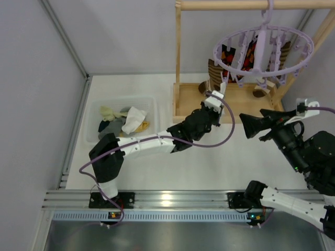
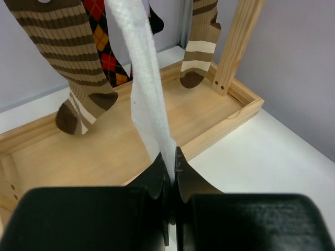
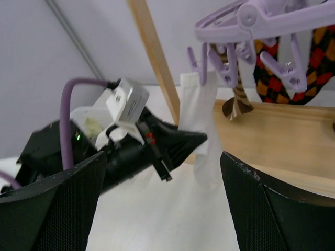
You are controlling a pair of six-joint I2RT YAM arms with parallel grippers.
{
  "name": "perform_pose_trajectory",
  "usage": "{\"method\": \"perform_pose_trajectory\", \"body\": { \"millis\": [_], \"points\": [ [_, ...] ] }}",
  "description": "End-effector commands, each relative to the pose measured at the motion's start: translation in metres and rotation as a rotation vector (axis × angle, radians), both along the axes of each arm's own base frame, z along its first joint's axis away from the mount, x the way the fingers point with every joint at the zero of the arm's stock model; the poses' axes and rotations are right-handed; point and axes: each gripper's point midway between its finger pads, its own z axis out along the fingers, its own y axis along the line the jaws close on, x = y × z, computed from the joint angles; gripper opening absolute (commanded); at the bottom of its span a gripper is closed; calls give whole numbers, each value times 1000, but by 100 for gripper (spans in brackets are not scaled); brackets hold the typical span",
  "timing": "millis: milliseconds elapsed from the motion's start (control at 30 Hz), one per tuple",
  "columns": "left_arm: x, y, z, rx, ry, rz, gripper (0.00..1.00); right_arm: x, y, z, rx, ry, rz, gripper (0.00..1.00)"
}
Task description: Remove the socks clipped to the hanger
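Sock (image 2: pixel 144 78) hanging from hanger (image 3: pixel 251 16), middle clamped in left end effector (image 2: pixel 170 163), right end effector (image 3: pixel 163 157) apart

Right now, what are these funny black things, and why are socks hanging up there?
Those are two robot arms on a white table. One picture looks down from above; the other two come from little cameras on the arms' wrists. A round purple hanger hangs from a wooden rack, with socks clipped on. The left gripper is pinching the middle of a white sock that hangs from a clip. The right gripper is open, holding nothing. A striped sock and a diamond sock hang nearby. A clear bin on the table has more socks inside.
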Motion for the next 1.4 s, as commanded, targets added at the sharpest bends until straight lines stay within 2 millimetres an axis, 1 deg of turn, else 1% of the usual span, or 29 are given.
{"method": "perform_pose_trajectory", "body": {
  "millis": [0,33,67,133,167,233,267,300,333,367,400,433,467,500,533,567,600,633,667,700,733,800,833,1000,1033,1100,1167,1200,1367],
  "points": [
    [-1,22,41,-42,-83,184,0,11,-29,47,82,-53,-165,85],
    [-9,14,37,-23,-88,180,0,13,-33,51,72,-50,-196,85],
    [-9,17,36,-9,-93,229,0,11,-39,61,84,-56,-208,85],
    [-17,8,36,13,-110,225,0,15,-39,69,81,-59,-231,85],
    [-18,5,29,29,-108,229,0,14,-43,79,96,-72,-240,85],
    [-21,-1,28,32,-110,214,0,21,-38,82,54,-61,-258,84],
    [-21,-3,24,39,-109,210,0,20,-43,97,57,-73,-269,84],
    [-22,-5,22,42,-108,206,0,30,-28,86,-38,-28,-272,84],
    [-22,-6,24,39,-109,203,0,35,-25,88,-72,-13,-284,84],
    [-23,-7,23,38,-107,198,0,33,-29,105,-67,-26,-291,84],
    [-25,-9,25,30,-106,184,0,46,-13,94,-164,13,-296,84],
    [-26,-10,23,26,-101,178,0,47,-17,104,-175,2,-318,84],
    [-28,-11,23,22,-98,168,0,52,-13,103,-201,12,-329,84],
    [-29,-10,26,15,-98,162,0,62,-3,98,-242,30,-342,82],
    [-30,-12,26,12,-98,148,0,63,0,99,-247,35,-328,80],
    [-31,-11,24,17,-97,145,0,70,10,94,-268,50,-319,78],
    [-32,-11,26,14,-98,139,0,76,10,91,-268,62,-330,77],
    [-34,-11,27,-11,-82,134,0,80,18,86,-270,77,-296,77],
    [-35,-11,26,-13,-79,129,0,85,21,81,-277,93,-291,77],
    [-36,-11,27,-13,-80,124,0,97,19,73,-294,120,-313,76],
    [-38,-10,30,-17,-82,118,0,102,24,63,-303,140,-290,75],
    [-39,-10,29,-16,-82,114,0,114,23,57,-297,153,-304,72],
    [-39,-9,30,-15,-83,112,0,117,29,50,-302,167,-281,71],
    [-40,-7,31,-10,-88,112,0,137,37,33,-316,210,-287,69],
    [-40,-7,30,-11,-86,112,0,140,39,25,-320,227,-283,69],
    [-42,-6,32,-19,-83,106,0,148,35,19,-311,238,-305,67],
    [-42,-6,31,-19,-82,101,0,155,33,8,-309,264,-316,65],
    [-42,-6,31,-17,-82,101,0,158,28,5,-305,273,-335,65],
    [-42,-7,31,-14,-86,103,0,164,22,-5,-304,283,-381,64]
  ]
}}
